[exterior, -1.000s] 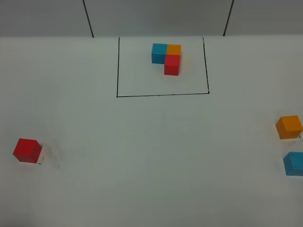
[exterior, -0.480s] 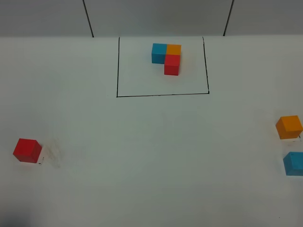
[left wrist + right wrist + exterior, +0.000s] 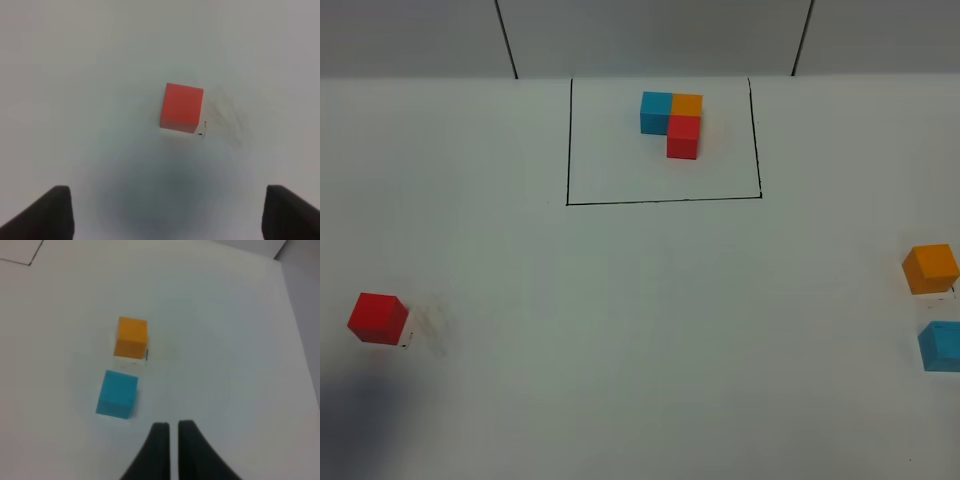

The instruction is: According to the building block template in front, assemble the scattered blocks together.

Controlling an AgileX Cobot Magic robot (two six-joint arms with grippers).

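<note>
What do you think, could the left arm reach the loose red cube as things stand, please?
Probably yes: the left gripper is open, the red cube stands alone just ahead of it, and nothing lies between them.

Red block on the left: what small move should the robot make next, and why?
Likely move the left fingers forward and down until they straddle the red block. They stand wide open and empty, and the block lies on the table ahead of them, roughly centred between them but not yet between the tips, so closing now would catch nothing.
</note>
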